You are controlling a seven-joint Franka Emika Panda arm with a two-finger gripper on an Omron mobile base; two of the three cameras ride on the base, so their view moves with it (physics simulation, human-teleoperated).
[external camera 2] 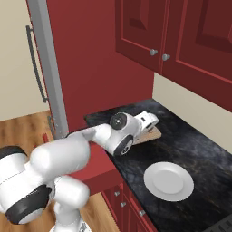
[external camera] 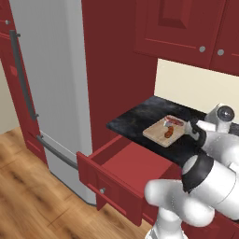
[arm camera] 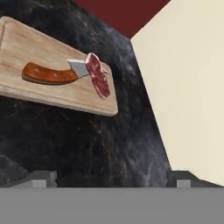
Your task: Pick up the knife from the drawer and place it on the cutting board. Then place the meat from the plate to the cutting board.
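Observation:
The tan cutting board lies on the dark counter, and on it rests the knife with its brown handle. The red marbled meat sits on the board over the knife's blade. In the left base view the cutting board carries the knife and the meat. My gripper hangs back from the board over bare counter, open, with nothing between its fingertips. The white plate sits bare on the counter. The red drawer stands pulled open below the counter edge.
A grey fridge stands left of the counter. Red wall cabinets hang above, in front of a cream back wall. The open drawer's front juts out over the wooden floor.

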